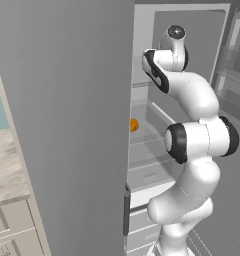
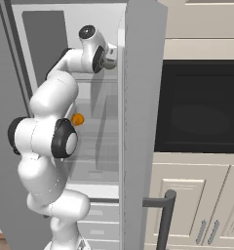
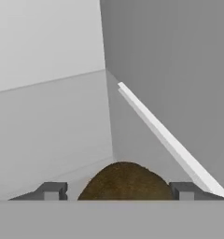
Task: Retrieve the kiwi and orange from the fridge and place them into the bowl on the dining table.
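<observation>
Flat, even rendered light with no glare. Sharp focus throughout, no edge distortion. Soft grey shading inside the fridge [image 2: 97,141]; faint arm shadow on its back wall.

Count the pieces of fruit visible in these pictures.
2. The orange sits on a fridge shelf, past the door edge. The kiwi lies between the gripper fingertips in the hand view. More may be hidden behind the doors.

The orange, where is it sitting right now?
The orange sits on a glass shelf inside the open fridge, near the shelf's left edge, just beyond the robot's elbow in both base views.
</observation>
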Motion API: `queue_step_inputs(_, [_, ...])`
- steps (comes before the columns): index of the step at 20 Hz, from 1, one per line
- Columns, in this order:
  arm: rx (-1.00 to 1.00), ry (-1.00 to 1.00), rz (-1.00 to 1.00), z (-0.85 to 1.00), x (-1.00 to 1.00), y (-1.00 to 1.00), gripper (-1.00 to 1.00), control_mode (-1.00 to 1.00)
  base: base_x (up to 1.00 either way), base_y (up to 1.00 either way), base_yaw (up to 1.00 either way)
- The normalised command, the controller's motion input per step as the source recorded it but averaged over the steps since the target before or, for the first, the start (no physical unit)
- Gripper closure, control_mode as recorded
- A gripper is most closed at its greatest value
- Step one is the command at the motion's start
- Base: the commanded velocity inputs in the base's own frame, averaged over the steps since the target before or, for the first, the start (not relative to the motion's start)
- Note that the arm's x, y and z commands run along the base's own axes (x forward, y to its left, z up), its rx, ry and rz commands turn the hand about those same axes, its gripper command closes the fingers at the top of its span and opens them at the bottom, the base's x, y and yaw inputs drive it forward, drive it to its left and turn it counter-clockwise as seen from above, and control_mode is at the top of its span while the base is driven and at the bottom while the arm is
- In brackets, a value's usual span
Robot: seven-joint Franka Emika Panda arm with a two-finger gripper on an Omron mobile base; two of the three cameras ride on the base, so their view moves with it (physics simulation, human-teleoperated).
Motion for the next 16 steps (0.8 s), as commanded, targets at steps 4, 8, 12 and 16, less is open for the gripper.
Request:
queue_step_inputs(4, [0.0, 0.04, -0.06, -0.71, 0.0, 0.0, 1.0, -1.0, 0.0, 0.0, 0.0])
queue_step_inputs(8, [0.0, 0.08, -0.04, -0.42, -0.11, 0.0, 1.0, -1.0, 0.0, 0.0, 0.0])
queue_step_inputs(12, [0.0, 0.0, 0.0, -0.08, -0.94, 0.0, 1.0, -1.0, 0.0, 0.0, 0.0])
queue_step_inputs(16, [0.0, 0.0, 0.02, -0.47, -1.0, 0.24, 1.0, -1.0, 0.0, 0.0, 0.0])
